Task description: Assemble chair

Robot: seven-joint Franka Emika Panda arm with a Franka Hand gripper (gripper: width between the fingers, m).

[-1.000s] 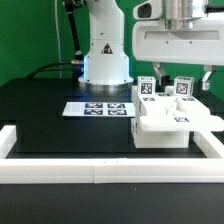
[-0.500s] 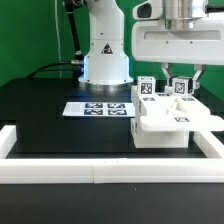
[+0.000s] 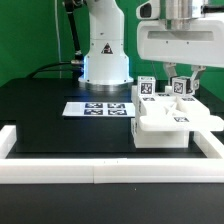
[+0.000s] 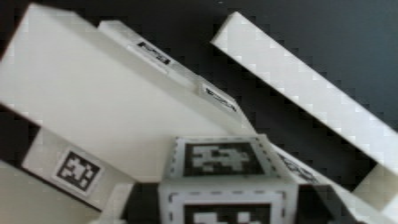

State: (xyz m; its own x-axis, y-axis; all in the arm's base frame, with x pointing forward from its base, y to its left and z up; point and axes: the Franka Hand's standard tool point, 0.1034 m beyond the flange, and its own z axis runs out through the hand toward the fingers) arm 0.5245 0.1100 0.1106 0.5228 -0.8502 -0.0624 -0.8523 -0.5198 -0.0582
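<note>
White plastic everywhere on this one. The gripper (image 3: 181, 82) comes straight down over the chair (image 3: 170, 122) at the exterior view's right, jaws narrowed onto a tagged cube post (image 3: 183, 88) that sticks up from the back of the assembly. In the wrist view that same cube (image 4: 219, 170) sits dead centre between the jaws, tag faces showing, so it looks pinched from both sides.

Just beside it stands a second tagged post (image 3: 146, 89), so that's two uprights I can count. Below them there's one blocky joined piece, resting on the black worktop (image 3: 50, 115).

Further out: one marker board (image 3: 97, 108) lies flat just beside the chair, toward the exterior view's left. White border rails (image 3: 100, 172) run along the near edge and both sides. One robot base (image 3: 104, 55) sits at the back.
</note>
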